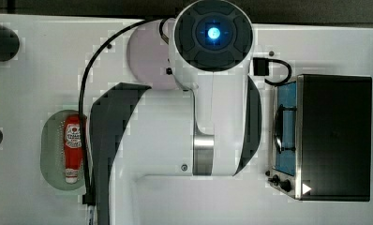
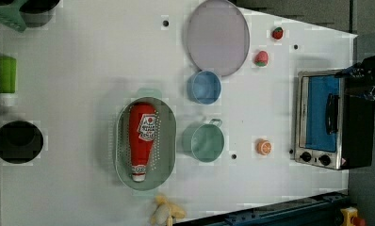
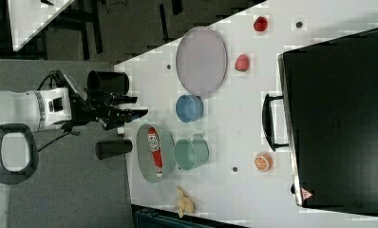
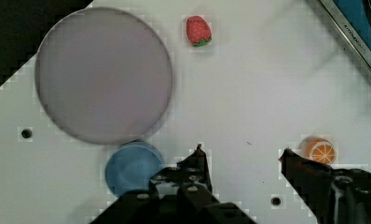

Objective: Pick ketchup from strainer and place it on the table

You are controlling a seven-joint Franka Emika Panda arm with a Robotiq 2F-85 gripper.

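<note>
Lying in strainer (image 2: 169, 141) – ketchup (image 2: 142, 139), white table (image 2: 82, 94) w/ toaster oven (image 2: 327, 125), jaws apart – holding nothing, grey floor

We see a red squeeze ketchup bottle (image 2: 142, 139) with white cap and label, lettering seemingly dark, in a pale green perforated plastic strainer (image 2: 167, 141); a blue round cup (image 2: 204, 87); a lilac oval plate (image 2: 217, 36); an orange slice (image 2: 264, 147).
</note>
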